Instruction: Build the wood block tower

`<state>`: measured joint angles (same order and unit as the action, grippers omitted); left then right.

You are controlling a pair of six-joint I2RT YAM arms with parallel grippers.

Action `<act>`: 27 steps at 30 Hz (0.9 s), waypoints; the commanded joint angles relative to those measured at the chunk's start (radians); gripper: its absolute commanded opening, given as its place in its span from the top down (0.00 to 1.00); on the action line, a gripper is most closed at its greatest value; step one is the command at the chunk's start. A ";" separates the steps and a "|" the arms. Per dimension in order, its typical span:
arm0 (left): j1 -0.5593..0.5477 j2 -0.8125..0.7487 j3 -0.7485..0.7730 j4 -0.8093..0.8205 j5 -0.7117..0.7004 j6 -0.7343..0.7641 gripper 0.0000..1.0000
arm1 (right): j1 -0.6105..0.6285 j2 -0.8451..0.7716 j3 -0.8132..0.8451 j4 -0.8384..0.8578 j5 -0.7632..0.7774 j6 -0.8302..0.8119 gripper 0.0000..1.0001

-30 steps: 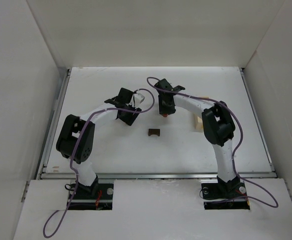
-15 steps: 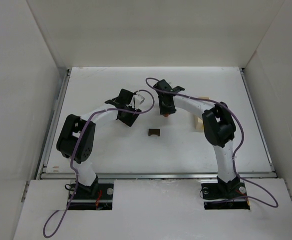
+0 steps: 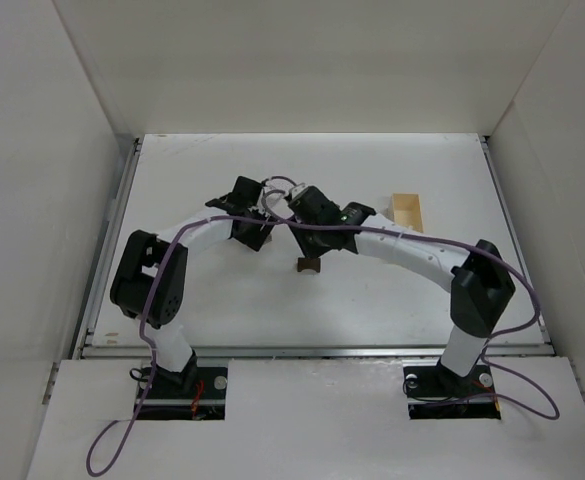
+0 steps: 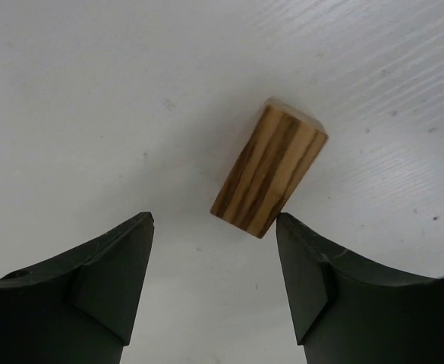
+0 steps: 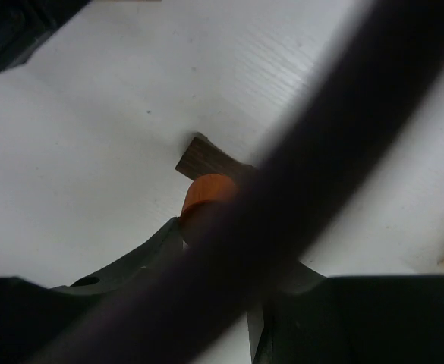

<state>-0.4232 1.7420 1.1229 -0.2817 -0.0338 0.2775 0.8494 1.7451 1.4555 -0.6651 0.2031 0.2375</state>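
My right gripper [image 5: 223, 231] is shut on an orange block [image 5: 205, 194] and holds it just above and behind a dark brown block [image 5: 203, 158]. A thick cable crosses that view and hides the right finger. In the top view the right gripper [image 3: 306, 242] hangs just behind the dark block [image 3: 308, 265]. My left gripper [image 4: 214, 220] is open and empty. A striped tan-and-brown block [image 4: 270, 171] lies on the table just beyond its fingertips, close to the right one. In the top view the left gripper [image 3: 255, 236] sits left of the right one.
A pale tan box [image 3: 406, 212] lies at the right rear of the white table [image 3: 202, 300]. White walls enclose the table on three sides. A purple cable [image 3: 372, 232] drapes along each arm.
The right arm has swung left and forward, carrying the orange block to just above the dark block. The pale box, partly covered before, now shows. The left gripper has barely moved.
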 commanded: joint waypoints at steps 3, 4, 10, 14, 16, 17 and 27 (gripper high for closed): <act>0.026 -0.099 -0.034 -0.014 -0.084 -0.032 0.37 | 0.043 0.051 -0.012 0.042 0.036 -0.055 1.00; 0.026 -0.108 -0.046 -0.002 -0.084 -0.041 0.37 | 0.043 0.051 -0.024 0.051 0.027 -0.055 1.00; 0.037 -0.130 -0.066 -0.002 -0.084 -0.041 0.35 | 0.043 0.042 -0.063 0.107 0.016 -0.044 1.00; 0.037 -0.130 -0.066 0.007 -0.094 -0.041 0.35 | 0.043 0.068 -0.072 0.107 0.036 -0.035 1.00; 0.037 -0.130 -0.066 0.007 -0.094 -0.041 0.35 | 0.043 0.080 -0.072 0.107 0.036 -0.035 1.00; 0.037 -0.130 -0.066 0.007 -0.094 -0.041 0.35 | 0.043 0.093 -0.072 0.096 0.045 -0.035 1.00; 0.037 -0.121 -0.066 0.007 -0.103 -0.041 0.34 | 0.043 0.102 -0.104 0.094 0.047 -0.024 1.00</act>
<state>-0.3916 1.6703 1.0557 -0.2905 -0.1314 0.2539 0.8963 1.8286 1.3705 -0.5640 0.2348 0.2012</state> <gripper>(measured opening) 0.659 0.392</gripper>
